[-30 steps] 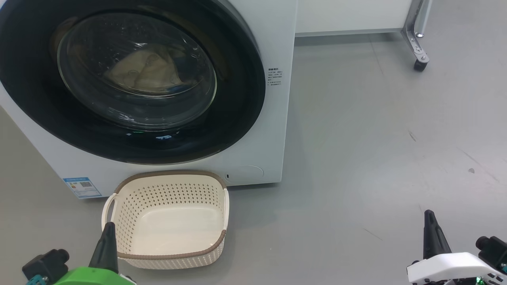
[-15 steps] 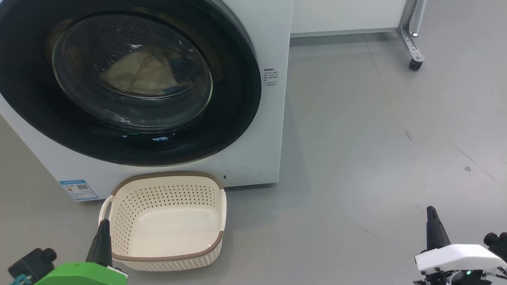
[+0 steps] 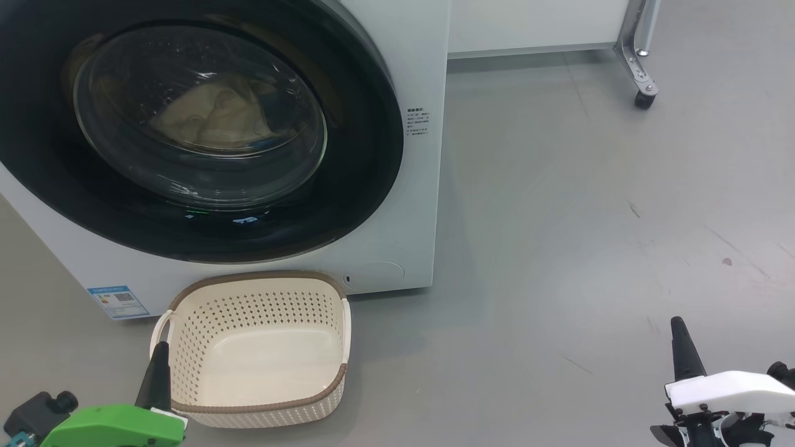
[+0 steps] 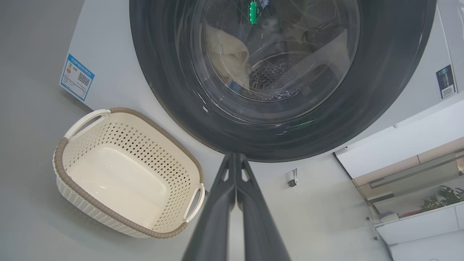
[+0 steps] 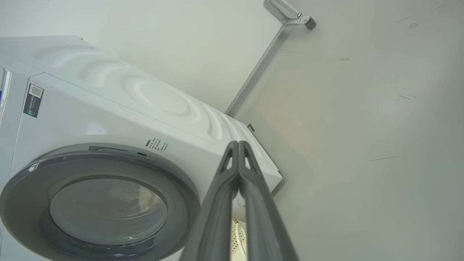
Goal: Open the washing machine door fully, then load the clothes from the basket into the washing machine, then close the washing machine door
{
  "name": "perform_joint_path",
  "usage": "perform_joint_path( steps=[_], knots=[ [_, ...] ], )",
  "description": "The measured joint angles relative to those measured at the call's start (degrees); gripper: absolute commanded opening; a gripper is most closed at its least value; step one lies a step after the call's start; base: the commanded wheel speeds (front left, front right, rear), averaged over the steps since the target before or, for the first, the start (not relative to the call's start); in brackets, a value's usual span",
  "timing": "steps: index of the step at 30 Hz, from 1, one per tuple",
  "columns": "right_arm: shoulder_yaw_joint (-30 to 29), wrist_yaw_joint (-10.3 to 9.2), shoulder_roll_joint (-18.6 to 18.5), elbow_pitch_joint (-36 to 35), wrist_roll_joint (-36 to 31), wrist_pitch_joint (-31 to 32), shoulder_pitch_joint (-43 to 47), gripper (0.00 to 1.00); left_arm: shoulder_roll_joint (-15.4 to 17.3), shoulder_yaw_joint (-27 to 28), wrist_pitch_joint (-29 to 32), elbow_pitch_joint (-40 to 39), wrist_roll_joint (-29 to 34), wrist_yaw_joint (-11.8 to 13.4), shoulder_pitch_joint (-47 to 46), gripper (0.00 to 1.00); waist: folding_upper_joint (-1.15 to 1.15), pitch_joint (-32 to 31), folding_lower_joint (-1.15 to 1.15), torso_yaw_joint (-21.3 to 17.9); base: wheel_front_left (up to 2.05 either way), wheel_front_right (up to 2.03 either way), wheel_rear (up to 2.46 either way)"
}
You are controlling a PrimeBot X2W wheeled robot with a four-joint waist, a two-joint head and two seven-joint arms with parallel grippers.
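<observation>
The white washing machine stands at the upper left of the head view with its black-rimmed round door closed flat against it. Through the door glass a cream garment, the clothes, lies in the drum, also seen in the left wrist view. On the floor in front sits the cream basket, nothing in it. My left gripper is shut in the air well above the basket, apart from the door. My right gripper is shut high over the bare floor at far right.
Grey floor stretches to the right of the machine. A metal leg on a black caster stands at the back right under a white panel. A blue label sticker marks the machine's lower left front.
The whole head view has slid a little, so the camera moved. Both grippers have shifted slightly and stay shut; door, clothes and basket are as before.
</observation>
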Motion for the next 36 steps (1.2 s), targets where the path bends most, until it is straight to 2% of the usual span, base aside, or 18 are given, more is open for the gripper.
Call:
perform_joint_path(
  steps=[36],
  knots=[
    [-3.21,2.72,-1.01,4.44,28.26,6.14,-6.01,0.00,-0.78,4.33,6.87,1.70,-26.15,-0.96,-3.55,0.00,0.00,-0.20,0.00,-1.86,0.00,0.00,0.00]
  ],
)
